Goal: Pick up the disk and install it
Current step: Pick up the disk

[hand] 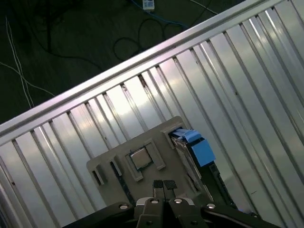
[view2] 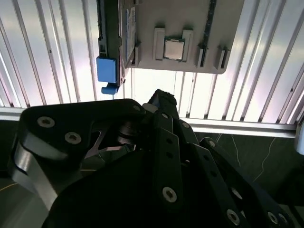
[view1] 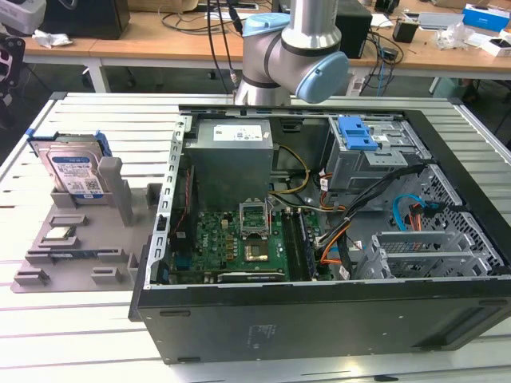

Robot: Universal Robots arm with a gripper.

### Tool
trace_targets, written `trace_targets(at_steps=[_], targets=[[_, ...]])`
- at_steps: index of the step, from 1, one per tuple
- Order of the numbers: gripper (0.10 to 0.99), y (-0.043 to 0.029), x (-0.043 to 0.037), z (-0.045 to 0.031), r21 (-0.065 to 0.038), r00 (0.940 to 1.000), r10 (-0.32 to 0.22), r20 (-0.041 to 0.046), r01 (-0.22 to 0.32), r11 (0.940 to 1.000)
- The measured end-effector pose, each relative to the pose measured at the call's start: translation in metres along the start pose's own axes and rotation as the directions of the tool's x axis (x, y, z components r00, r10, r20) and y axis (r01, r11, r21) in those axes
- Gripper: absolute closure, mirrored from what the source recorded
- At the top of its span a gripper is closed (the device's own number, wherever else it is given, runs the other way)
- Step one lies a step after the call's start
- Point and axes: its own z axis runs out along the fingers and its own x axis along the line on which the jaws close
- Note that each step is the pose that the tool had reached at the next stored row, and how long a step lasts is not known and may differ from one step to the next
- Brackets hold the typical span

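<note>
Silver metal with bright blue edging: the disk is standing on edge in the grey holder at the exterior view's left, mid-frame, well apart from the open computer case. It is not yet lifted.

Gripper: in the first wrist view its fingertips are pressing together with nothing between them, and it is hanging over the holder, apart from the disk.

Risks you are carrying, by judgement:
- Closed fingers coming down are butting the disk's top edge instead of straddling it, possibly tipping it.
- The processor chip is lying near the disk on the same holder, so a misaimed approach is landing on the wrong part.
- A grip on the blue bracket alone is flexing plastic and letting the drive swing.

Hard to make out:
- The arm is running off the exterior view's upper edge, so you are guessing its height over the disk.
- The drive cage, upper right of the exterior frame, is showing no clear bay opening; cables are crossing below it.
</note>
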Motion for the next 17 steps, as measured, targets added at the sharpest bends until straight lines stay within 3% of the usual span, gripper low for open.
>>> trace_targets(at_steps=[4,5,7,11,12,14,15,17], targets=[[0.980,0.0000,0.0000,0.0000,-0.003,0.9945,-0.105,-0.0046,0.105,0.9945],[0.980,0.0000,0.0000,0.0000,-0.004,0.9888,-0.149,-0.0065,0.149,0.9888],[0.980,0.0000,0.0000,0.0000,-0.005,0.9821,-0.188,-0.0081,0.188,0.9821],[0.980,0.0000,0.0000,0.0000,-0.008,0.9631,-0.269,-0.0113,0.269,0.9631],[0.980,0.0000,0.0000,0.0000,-0.009,0.9508,-0.310,-0.0129,0.309,0.9509],[0.980,0.0000,0.0000,0.0000,-0.011,0.9366,-0.350,-0.0144,0.350,0.9367],[0.980,0.0000,0.0000,0.0000,-0.012,0.9242,-0.382,-0.0155,0.381,0.9243],[0.980,0.0000,0.0000,0.0000,-0.014,0.9081,-0.418,-0.0167,0.418,0.9082]])
